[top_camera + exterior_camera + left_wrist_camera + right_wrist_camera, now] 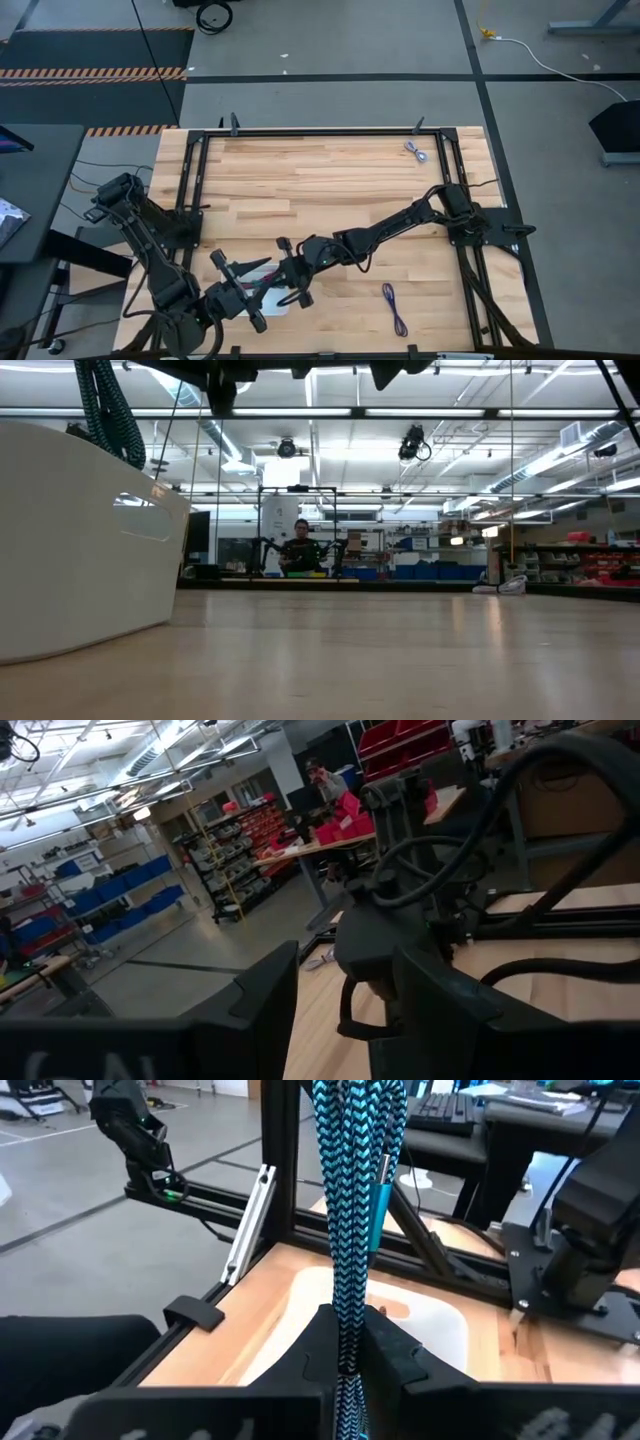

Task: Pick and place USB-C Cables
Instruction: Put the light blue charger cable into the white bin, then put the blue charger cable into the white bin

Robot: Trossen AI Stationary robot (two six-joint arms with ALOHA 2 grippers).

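Note:
My right gripper (345, 1365) is shut on the teal USB-C cable (350, 1200), over the white tray (440, 1320) at the table's near edge. In the low view the teal cable (110, 410) hangs above the tray (80, 570). My left gripper (340, 1020) is open just left of the tray (272, 300), facing the right arm. The purple cable (395, 308) lies flat near the near edge, to the right. The silver-grey cable (417, 151) lies near the far right corner. The dark red cable shows at the tray between my grippers; the green cable is hidden or out of view. My right gripper pinches the teal cable bundle between its two fingers (400, 1365), several strands together, from the side and pointing nearly level. The part held (347, 1330) lies right at the fingertips. The bundle hangs below the fingers, lifted clear above the tray.
A black frame (320, 132) runs around the wooden table top. Both arms crowd the near-left area around the tray. Bare wood (320, 190) stretches across the middle and far side. A person (300, 545) stands far off in the room behind.

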